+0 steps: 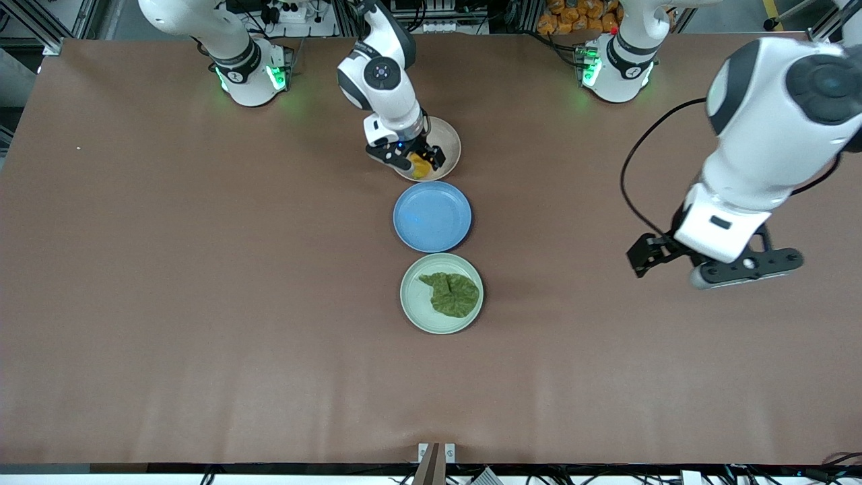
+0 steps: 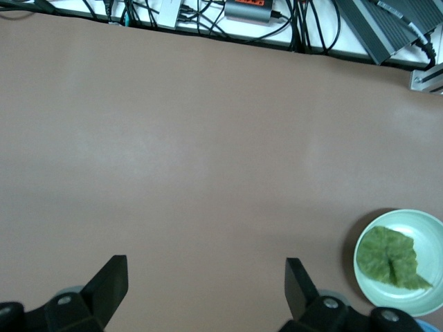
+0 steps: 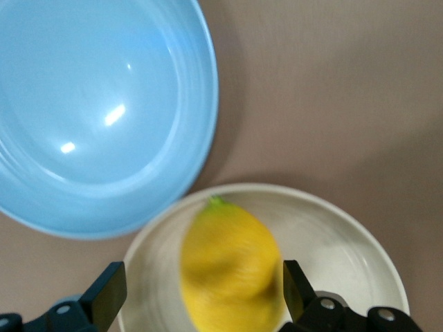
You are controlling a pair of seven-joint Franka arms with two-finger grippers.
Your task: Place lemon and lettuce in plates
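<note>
The yellow lemon (image 1: pixel 419 168) lies in the beige-pink plate (image 1: pixel 450 145), the plate farthest from the front camera. My right gripper (image 1: pixel 412 160) hangs low over it, open, its fingers on either side of the lemon (image 3: pixel 232 270) in that plate (image 3: pixel 332 235). The dark green lettuce (image 1: pixel 451 293) lies in the mint green plate (image 1: pixel 412 303), the nearest plate. My left gripper (image 1: pixel 673 266) is open and empty, up over bare table toward the left arm's end. Its wrist view shows the lettuce (image 2: pixel 393 257) in the green plate (image 2: pixel 429 225).
An empty blue plate (image 1: pixel 432 216) sits between the beige and green plates, close to both; it also shows in the right wrist view (image 3: pixel 90 104). The three plates form a line down the table's middle. Brown table surface spreads all round.
</note>
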